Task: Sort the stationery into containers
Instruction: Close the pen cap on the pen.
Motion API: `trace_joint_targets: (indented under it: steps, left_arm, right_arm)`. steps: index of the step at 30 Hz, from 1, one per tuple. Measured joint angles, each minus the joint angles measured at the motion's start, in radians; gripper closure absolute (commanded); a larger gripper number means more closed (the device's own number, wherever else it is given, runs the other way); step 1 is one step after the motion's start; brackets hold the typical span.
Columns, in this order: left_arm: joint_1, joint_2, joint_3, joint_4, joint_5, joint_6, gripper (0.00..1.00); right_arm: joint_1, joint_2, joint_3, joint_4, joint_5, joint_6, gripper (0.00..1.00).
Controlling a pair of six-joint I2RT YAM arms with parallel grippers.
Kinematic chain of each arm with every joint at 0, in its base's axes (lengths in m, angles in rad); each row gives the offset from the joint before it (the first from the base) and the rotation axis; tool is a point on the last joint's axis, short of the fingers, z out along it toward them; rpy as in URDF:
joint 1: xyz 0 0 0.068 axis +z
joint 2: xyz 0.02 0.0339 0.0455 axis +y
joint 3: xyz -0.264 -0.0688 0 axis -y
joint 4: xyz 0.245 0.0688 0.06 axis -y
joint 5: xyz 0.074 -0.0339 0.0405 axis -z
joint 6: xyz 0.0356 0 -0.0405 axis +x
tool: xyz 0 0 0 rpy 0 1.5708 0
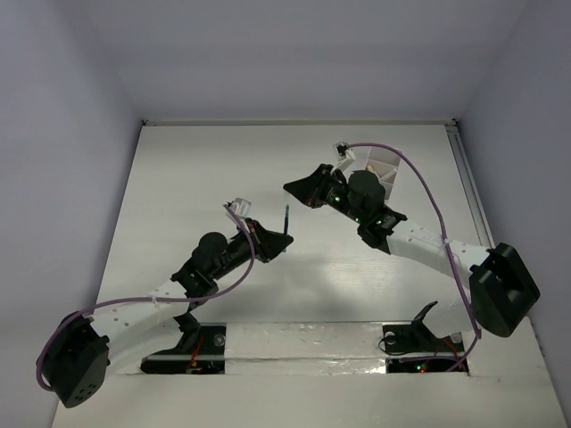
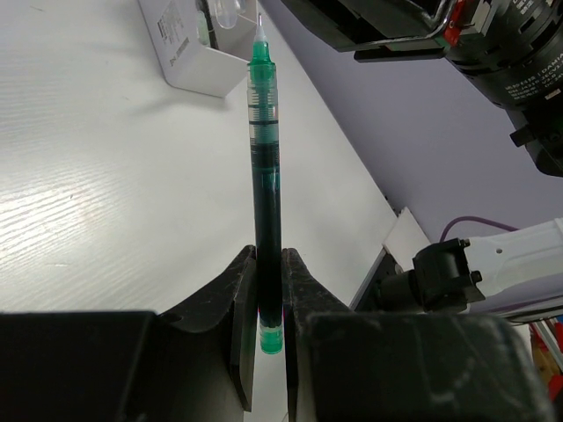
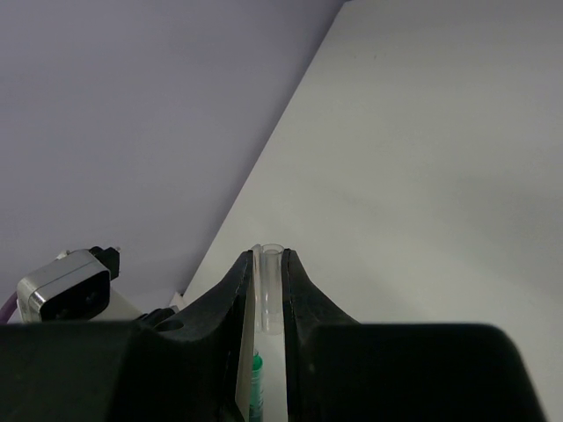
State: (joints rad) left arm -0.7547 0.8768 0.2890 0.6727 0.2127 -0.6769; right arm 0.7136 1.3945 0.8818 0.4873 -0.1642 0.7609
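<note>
Nearest to the arm bases, the left gripper is clenched on the lower end of a green pen. It pinches the barrel just above its butt, so most of the pen stands free ahead of the fingers. The pen is lifted off the table and points away from the wrist, its fine white tip bare. Gripping it this low looks deliberate, since it leaves the writing end open for something to be fitted over it.

A little farther out, the right gripper is closed on a short clear cap, seated upright between its fingers with a green bit showing beneath it. In the overhead view this gripper faces the left one, near the pen tip but apart from it. I judge that the two arms are meeting in mid-air to put the cap on the pen before it is stowed. Lining the cap's open mouth up with the thin tip is the delicate part, and a slight tilt could make the tip miss or pry the cap loose.

Farthest back, the white box with its dividers stands on the table at the far right, behind the right wrist. Nothing held is over it yet. From here I cannot tell what lies in its compartments.
</note>
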Motion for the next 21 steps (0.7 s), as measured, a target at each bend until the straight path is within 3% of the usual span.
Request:
trace_joint_targets:
  steps: [21]
  left_arm:
    - [0.000, 0.018, 0.000, -0.006, -0.003, 0.001, 1.00]
  right_arm:
    - [0.000, -0.015, -0.015, 0.020, -0.013, 0.000, 1.00]
